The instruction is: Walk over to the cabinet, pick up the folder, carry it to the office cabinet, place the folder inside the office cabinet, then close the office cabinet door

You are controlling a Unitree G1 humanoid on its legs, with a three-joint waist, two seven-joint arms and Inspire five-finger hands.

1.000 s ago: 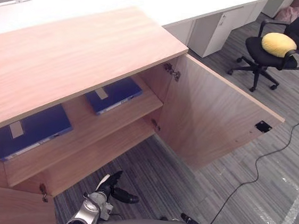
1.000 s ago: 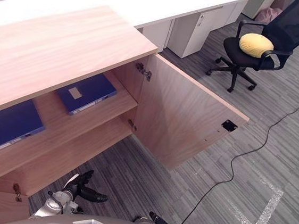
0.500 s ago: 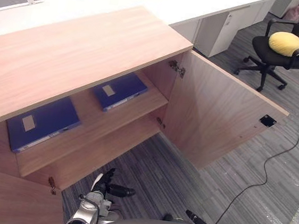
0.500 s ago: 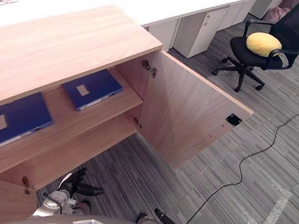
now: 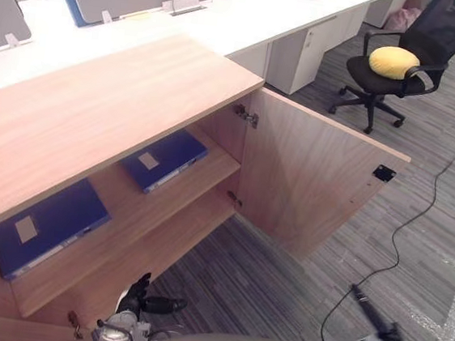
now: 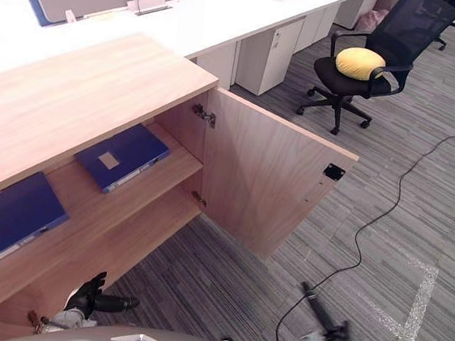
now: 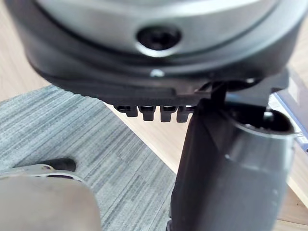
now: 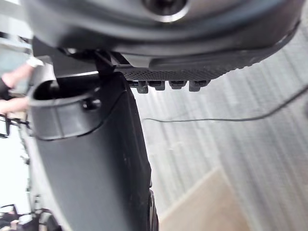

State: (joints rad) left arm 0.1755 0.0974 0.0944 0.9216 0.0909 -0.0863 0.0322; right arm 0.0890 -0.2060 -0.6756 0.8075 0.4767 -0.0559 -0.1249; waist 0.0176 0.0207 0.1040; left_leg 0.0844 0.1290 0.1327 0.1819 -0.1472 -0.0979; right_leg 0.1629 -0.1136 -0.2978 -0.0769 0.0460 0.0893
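The eye views show the wood-grain cabinet [image 5: 112,109] with its right door [image 5: 307,183] standing wide open. 2 flat blue folders lie on the upper shelf [image 5: 207,172]. The left folder [image 5: 47,225] is near the shelf's left end and the right folder [image 5: 163,160] lies well apart from it, closer to the hinge. Each bears a small pale label.

The left hand [image 5: 140,293] hangs low over the striped grey carpet [image 5: 281,282], in front of the lower shelf. It is nearer than both folders and touches neither. The right hand [image 5: 371,314] is far to the right over the carpet, well apart from the cabinet and smeared in both eye views.

The wrist views show the hands themselves. In the left wrist view the fingers [image 7: 154,113] make a short row of dark tips beside a thick matt thumb, loose and empty, with pale wood and carpet beyond. The right wrist view shows that hand just as slack and empty over carpet. The wood corner past it is probably the door's edge.

At the far right, a black mesh chair [image 5: 446,22] with a round yellow cushion [image 5: 393,62] stands by a long white tabletop [image 5: 252,10].
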